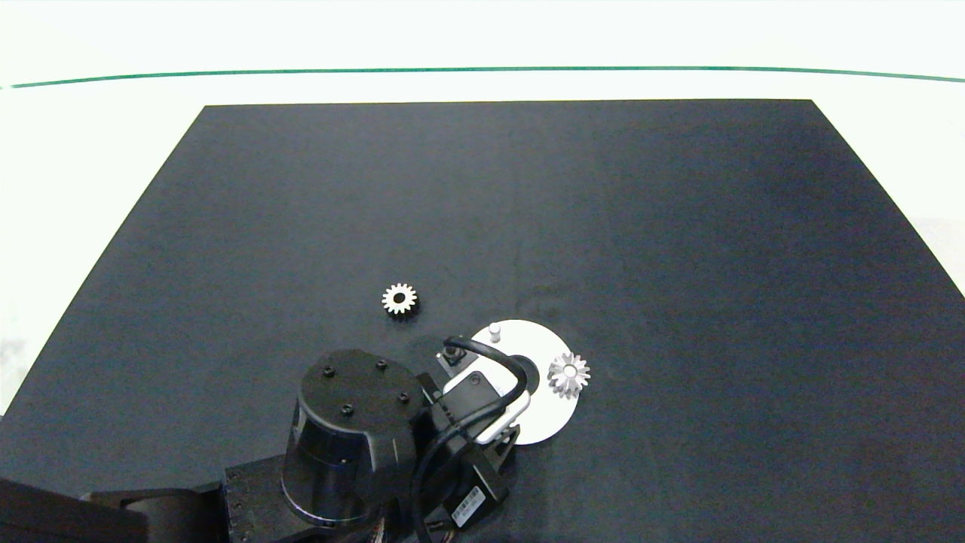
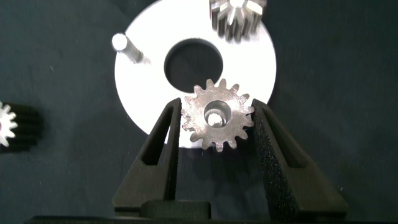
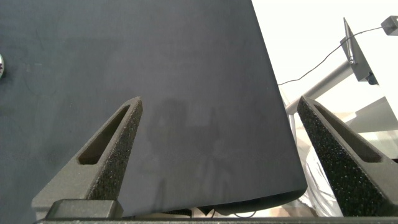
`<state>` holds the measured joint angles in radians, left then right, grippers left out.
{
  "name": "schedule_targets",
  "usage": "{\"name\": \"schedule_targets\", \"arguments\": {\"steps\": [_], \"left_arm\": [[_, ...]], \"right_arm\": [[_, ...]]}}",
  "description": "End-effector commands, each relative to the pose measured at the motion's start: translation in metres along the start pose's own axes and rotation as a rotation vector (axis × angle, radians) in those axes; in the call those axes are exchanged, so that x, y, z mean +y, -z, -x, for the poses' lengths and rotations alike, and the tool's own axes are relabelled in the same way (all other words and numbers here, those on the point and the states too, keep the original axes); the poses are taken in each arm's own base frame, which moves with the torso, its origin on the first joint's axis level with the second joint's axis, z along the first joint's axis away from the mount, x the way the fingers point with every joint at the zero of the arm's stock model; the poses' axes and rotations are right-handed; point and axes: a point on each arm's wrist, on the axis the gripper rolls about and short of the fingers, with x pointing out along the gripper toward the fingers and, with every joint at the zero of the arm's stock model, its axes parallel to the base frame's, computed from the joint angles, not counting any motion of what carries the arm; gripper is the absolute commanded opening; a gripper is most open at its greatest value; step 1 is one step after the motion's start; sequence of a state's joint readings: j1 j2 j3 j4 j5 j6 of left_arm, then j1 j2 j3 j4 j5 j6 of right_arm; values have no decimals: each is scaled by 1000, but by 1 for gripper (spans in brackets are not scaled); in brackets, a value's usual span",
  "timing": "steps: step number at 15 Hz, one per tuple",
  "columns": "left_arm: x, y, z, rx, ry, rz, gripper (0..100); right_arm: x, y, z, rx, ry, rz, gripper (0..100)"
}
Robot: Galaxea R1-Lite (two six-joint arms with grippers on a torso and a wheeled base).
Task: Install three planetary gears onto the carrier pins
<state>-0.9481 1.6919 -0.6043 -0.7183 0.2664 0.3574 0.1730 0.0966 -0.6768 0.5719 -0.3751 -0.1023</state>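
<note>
The white carrier disc (image 1: 554, 418) lies near the table's front, partly under my left arm (image 1: 354, 430). One planetary gear (image 1: 568, 375) sits on the disc's right-hand pin. A bare carrier pin (image 1: 494, 330) stands at the disc's far edge. Another gear (image 1: 399, 299) lies loose on the mat, left of the disc. In the left wrist view my left gripper (image 2: 217, 109) is shut on a gear (image 2: 219, 117) at the disc's (image 2: 143, 81) rim, and a pin tip shows through its centre hole. The bare pin (image 2: 121, 45) and the mounted gear (image 2: 236, 18) show beyond it. My right gripper (image 3: 221, 102) is open with nothing in it.
A black mat (image 1: 678, 264) covers the table, with white surface around it and a green line (image 1: 482, 70) at the back. The right gripper hangs over the mat's edge (image 3: 273, 124), near a metal stand (image 3: 348, 62) beside the table.
</note>
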Motion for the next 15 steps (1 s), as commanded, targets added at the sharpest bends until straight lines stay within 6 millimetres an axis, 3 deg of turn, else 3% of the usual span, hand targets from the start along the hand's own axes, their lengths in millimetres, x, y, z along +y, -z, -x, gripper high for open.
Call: {"name": "schedule_targets", "arguments": {"steps": [1, 7, 8, 15], "left_arm": [[0, 2, 0, 4, -1, -2, 4], [-1, 2, -1, 1, -2, 0, 4], [-1, 2, -1, -2, -3, 1, 100], [-1, 1, -1, -4, -4, 3, 100]], "right_arm": [[0, 0, 0, 5, 1, 1, 100], [0, 0, 0, 2, 2, 0, 100], [0, 0, 0, 2, 2, 0, 100], [0, 0, 0, 2, 2, 0, 100]]}}
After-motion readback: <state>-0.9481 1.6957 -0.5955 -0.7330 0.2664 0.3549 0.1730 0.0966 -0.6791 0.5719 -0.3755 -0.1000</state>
